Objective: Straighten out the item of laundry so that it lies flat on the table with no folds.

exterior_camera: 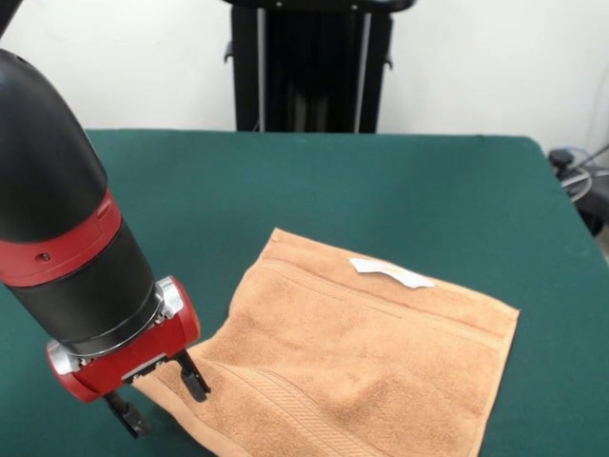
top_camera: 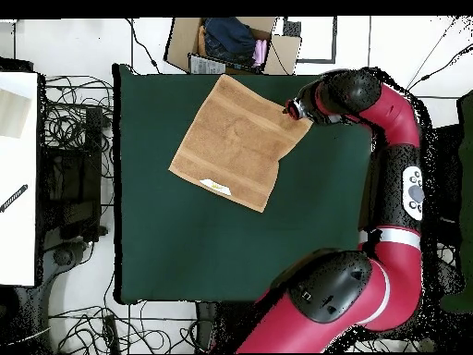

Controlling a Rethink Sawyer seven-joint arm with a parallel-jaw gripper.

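The large rectangular surface (exterior_camera: 381, 190), covered in plain dark green felt-like cloth, carried the one thing of the task. Over it reached the red and black arm (top_camera: 397, 139), coming down at one corner of the cloth.

The small, roughly square, orange-tan terry towel (exterior_camera: 362, 362) lay toward the edge of the surface farthest from the robot's base, turned at an angle to the edges, mostly spread out. Ribbed bands ran near two opposite edges. The corner by the arm looked slightly lifted or rumpled, and the edge beside it curved rather than ran straight; elsewhere only shallow ripples showed.

The tool (exterior_camera: 162, 398) stood with its two dark fingers (exterior_camera: 193, 379) apart, one resting on or just above that corner of the towel, the other beyond the hem over the bare green. It held nothing that could be seen.

A small white tag (exterior_camera: 390, 272) lay on top near the far band.

The towel would likely be light, soft and limp, dragging on the felt rather than sliding; a pinch at the corner hem, pulled outward along the diagonal, seemed the sensible hold.
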